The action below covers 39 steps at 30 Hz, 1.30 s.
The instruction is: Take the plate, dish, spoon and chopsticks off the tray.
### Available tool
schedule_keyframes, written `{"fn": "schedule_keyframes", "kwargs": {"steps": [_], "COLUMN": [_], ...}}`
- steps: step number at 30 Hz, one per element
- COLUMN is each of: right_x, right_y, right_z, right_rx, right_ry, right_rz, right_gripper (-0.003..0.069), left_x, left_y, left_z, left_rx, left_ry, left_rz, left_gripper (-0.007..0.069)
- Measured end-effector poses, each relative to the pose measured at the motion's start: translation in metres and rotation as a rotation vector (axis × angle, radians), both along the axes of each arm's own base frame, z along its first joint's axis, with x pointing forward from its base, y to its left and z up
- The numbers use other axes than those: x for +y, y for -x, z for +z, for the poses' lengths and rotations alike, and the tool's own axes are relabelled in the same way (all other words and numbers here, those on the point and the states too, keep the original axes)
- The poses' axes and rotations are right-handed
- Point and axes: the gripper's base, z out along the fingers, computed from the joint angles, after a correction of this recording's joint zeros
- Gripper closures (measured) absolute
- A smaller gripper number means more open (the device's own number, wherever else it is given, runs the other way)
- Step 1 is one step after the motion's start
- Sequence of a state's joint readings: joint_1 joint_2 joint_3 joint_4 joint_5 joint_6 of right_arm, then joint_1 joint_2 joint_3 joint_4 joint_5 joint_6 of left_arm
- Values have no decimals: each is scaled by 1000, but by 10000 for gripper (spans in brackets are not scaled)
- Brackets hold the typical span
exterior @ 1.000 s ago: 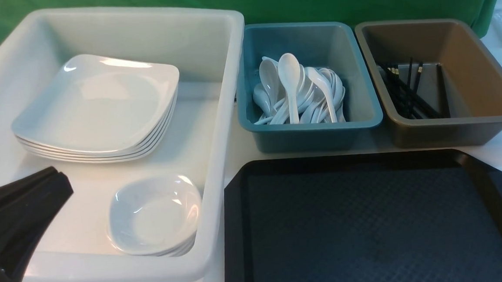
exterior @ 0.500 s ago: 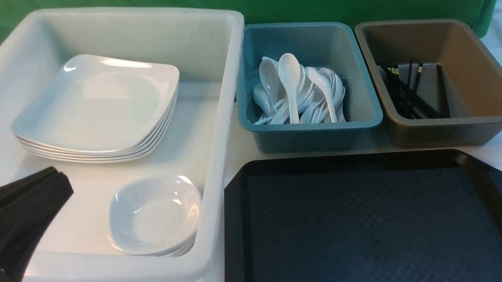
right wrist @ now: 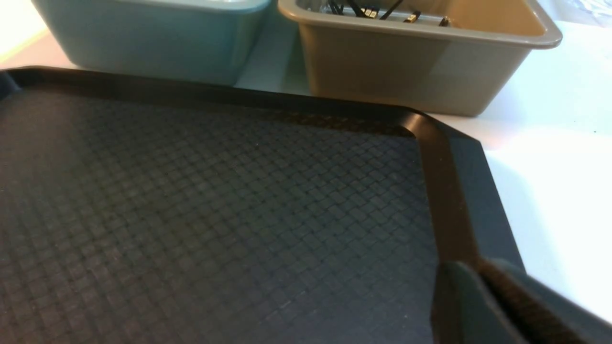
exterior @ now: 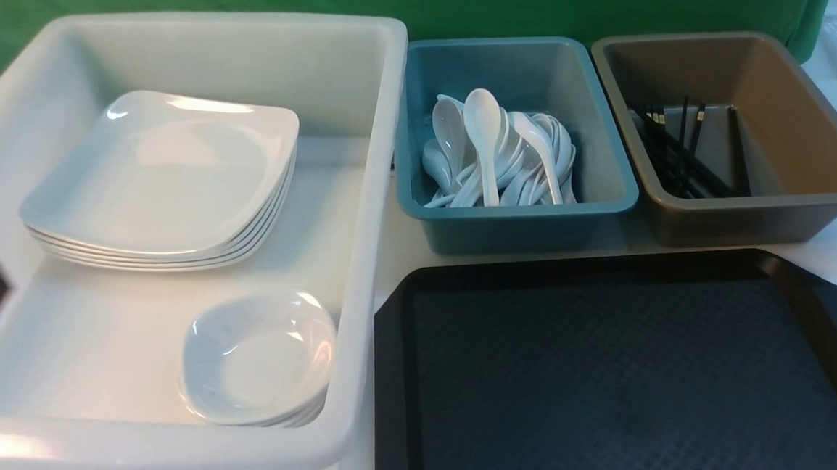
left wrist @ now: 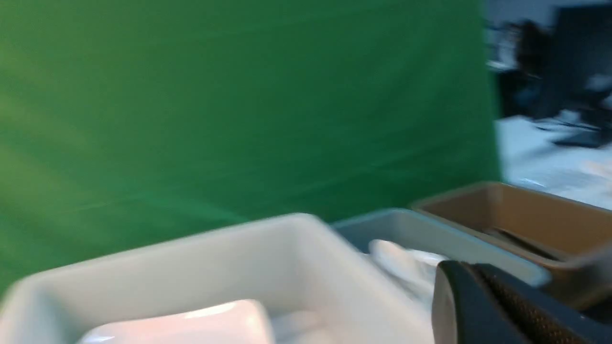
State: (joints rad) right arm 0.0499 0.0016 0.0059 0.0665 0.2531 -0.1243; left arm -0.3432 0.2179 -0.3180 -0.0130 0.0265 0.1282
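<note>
the black tray (exterior: 615,368) lies bare. the plate (exterior: 160,171) tops the stack in the white tub (exterior: 362,267), spoons (exterior: 494,158) in the teal bin, chopsticks (exterior: 682,153) in the brown bin. the left gripper (left wrist: 483,306) is clenched, holding nothing; the right gripper (right wrist: 478,306) state is unclear.

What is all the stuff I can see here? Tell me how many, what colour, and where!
tub: one, white, left
plates: a stack, white, far end of the tub
small dishes: a stack, white, near end of the tub
teal bin: one, middle back
spoons: many, white, in the teal bin
brown bin: one, right back
chopsticks: many, black, in the brown bin
tray: one, black, front right
cloth: one, green, behind
left hand: black, shut, at left edge
right hand: black, over the tray's corner
</note>
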Motion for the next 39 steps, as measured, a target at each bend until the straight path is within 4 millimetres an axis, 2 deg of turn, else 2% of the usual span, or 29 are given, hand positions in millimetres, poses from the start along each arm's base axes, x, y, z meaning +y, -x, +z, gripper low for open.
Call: {"fn": "schedule_keyframes", "kwargs": {"steps": [2,3,5,6,9,10,12,13,16,39], "right_x": [0,0,0,0,0,0,0,0,0,0], "right_y": [0,0,0,0,0,0,0,0,0,0], "right_z": [0,0,0,0,0,0,0,1,1,1], "right_rx": [0,0,0,0,-4,-4,-6,-7,-7,-7], "right_ry": [0,0,0,-1,-1,-1,-2,-2,-2,-3], "right_rz": [0,0,0,0,0,0,0,0,0,0], "right_gripper": [565,564,561,556,549,549,543,540,534,482], "left_x": [9,10,16,20,24,24,24,23,23,23], "left_y": [6,7,11,13,8,7,5,5,5,5], "left_z": [-13,-13,-32,-49,-82,-84,-108,-112,-116,-115], "left_rx": [-7,-12,16,51,158,167,273,305,346,339], "left_ry": [16,19,39,60,81,82,104,104,101,107], "left_rz": [118,130,227,307,377,377,388,386,381,381], "left_gripper": [611,611,611,611,611,611,611,611,611,611]}}
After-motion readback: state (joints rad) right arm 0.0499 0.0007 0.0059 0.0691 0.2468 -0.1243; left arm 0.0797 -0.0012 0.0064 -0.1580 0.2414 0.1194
